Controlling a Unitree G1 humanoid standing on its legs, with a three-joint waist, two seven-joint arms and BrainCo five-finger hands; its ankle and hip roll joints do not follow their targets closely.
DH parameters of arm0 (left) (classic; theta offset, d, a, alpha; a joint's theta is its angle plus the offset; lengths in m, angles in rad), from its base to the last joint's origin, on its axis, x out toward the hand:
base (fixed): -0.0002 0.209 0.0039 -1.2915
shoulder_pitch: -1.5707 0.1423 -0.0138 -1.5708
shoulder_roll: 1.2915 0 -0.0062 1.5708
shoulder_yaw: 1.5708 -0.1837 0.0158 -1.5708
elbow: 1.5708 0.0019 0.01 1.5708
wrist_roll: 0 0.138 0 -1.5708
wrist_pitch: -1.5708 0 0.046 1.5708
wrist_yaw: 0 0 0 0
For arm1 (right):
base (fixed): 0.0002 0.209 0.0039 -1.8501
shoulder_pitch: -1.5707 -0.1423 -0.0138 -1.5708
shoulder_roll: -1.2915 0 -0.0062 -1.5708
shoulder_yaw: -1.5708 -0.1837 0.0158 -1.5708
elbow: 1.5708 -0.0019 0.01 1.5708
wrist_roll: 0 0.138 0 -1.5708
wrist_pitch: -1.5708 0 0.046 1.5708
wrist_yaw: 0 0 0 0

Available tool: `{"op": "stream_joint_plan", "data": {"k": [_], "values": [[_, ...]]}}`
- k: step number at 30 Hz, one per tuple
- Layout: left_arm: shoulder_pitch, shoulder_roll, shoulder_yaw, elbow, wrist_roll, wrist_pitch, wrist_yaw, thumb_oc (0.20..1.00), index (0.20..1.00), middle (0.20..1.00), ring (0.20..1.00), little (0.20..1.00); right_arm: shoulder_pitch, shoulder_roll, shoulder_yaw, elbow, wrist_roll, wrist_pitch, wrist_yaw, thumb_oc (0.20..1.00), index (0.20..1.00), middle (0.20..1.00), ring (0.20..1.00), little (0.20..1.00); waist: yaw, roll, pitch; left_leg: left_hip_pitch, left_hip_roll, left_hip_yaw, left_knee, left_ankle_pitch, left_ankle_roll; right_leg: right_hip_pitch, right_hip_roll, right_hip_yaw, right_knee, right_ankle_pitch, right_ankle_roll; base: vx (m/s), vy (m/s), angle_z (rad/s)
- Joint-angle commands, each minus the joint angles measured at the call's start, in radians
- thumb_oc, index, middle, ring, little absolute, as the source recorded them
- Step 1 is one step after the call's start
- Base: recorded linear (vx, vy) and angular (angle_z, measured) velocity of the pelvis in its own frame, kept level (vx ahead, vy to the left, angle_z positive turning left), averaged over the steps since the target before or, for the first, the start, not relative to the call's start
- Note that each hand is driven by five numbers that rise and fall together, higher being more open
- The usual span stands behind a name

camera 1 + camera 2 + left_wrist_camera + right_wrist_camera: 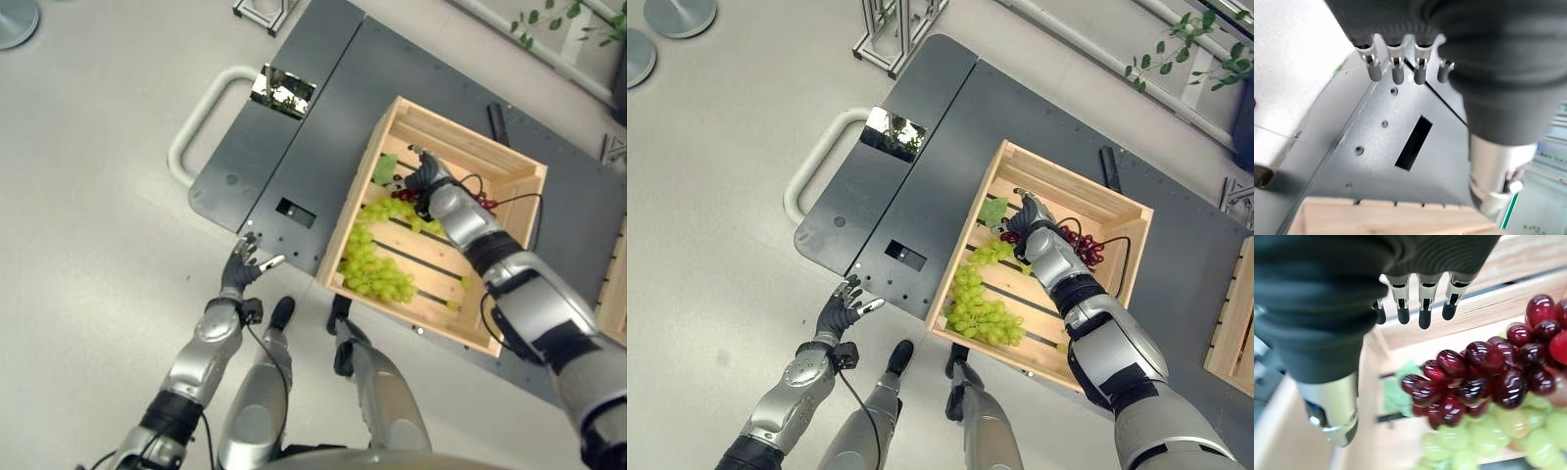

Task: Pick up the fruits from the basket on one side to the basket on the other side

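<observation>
The left hand (242, 266) hovers idle, fingers spread, at the near edge of the dark tabletop (294, 147). Beyond it, green grapes (978, 311) lie in the wooden crate (1114, 208). Farther in, the right hand (1031, 217), fingers straight and holding nothing, hangs over the red grapes (1484, 377). Judged step: reaching. Next move: lower, then close the fingers round the bunch.

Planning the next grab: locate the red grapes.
The red grapes lie inside the wooden crate, beside the right hand and above the green grapes.
</observation>
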Motion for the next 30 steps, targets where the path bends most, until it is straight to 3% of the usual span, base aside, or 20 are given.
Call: {"op": "stream_joint_plan", "data": {"k": [1,9,13,16,21,30], "values": [[0.036,0.03,0.017,-0.144,0.046,-0.035,0.01,1.0,1.0,1.0,1.0,1.0,-0.057,-0.002,0.031,0.024,-0.076,0.005,0.001,1.0,1.0,1.0,1.0,1.0,0.017,-0.053,-0.002,-0.034,0.002,-0.037,-0.139,0.082,-0.014,-0.121,-0.065,-0.026,0.026,0.003,0.065,0.01,-0.025,0.27],[-0.008,0.01,0.016,-0.118,0.05,-0.043,0.018,1.0,1.0,1.0,1.0,1.0,0.016,0.012,0.043,0.073,-0.13,-0.003,0.032,1.0,1.0,1.0,1.0,1.0,0.026,-0.038,-0.002,-0.075,-0.002,-0.072,-0.14,0.099,-0.024,-0.131,-0.066,-0.05,0.023,-0.008,0.063,0.01,-0.011,0.12],[-0.018,-0.002,0.031,-0.099,0.048,-0.045,0.028,1.0,1.0,1.0,1.0,1.0,0.091,0.005,-0.022,0.04,-0.069,-0.013,0.02,1.0,1.0,1.0,1.0,1.0,0.022,-0.04,-0.002,-0.076,-0.002,-0.078,-0.147,0.104,-0.026,-0.122,-0.069,-0.055,0.016,-0.011,0.063,0.01,0.015,0.16],[-0.029,-0.014,0.06,-0.079,0.048,-0.043,0.048,1.0,1.0,1.0,1.0,1.0,0.173,-0.05,-0.094,-0.101,0.022,-0.034,-0.024,1.0,1.0,1.0,1.0,1.0,0.003,-0.061,-0.002,-0.068,0.0,-0.069,-0.154,0.104,-0.027,-0.114,-0.069,-0.047,0.01,-0.01,0.063,0.0,0.036,0.02],[-0.023,-0.02,0.078,-0.081,0.042,-0.05,0.058,1.0,1.0,1.0,1.0,1.0,0.245,-0.136,-0.155,-0.233,0.046,-0.037,-0.042,1.0,1.0,1.0,1.0,1.0,-0.017,-0.08,-0.002,-0.054,0.004,-0.054,-0.165,0.101,-0.027,-0.103,-0.07,-0.038,0.005,-0.012,0.063,-0.01,0.027,-0.08],[-0.014,-0.014,0.082,-0.101,0.035,-0.057,0.063,1.0,1.0,1.0,1.0,1.0,0.318,-0.251,-0.235,-0.317,0.068,-0.041,-0.058,1.0,1.0,1.0,1.0,1.0,-0.038,-0.094,-0.002,-0.036,0.004,-0.039,-0.172,0.092,-0.023,-0.092,-0.072,-0.03,0.004,-0.018,0.062,0.0,0.01,-0.04]]}}
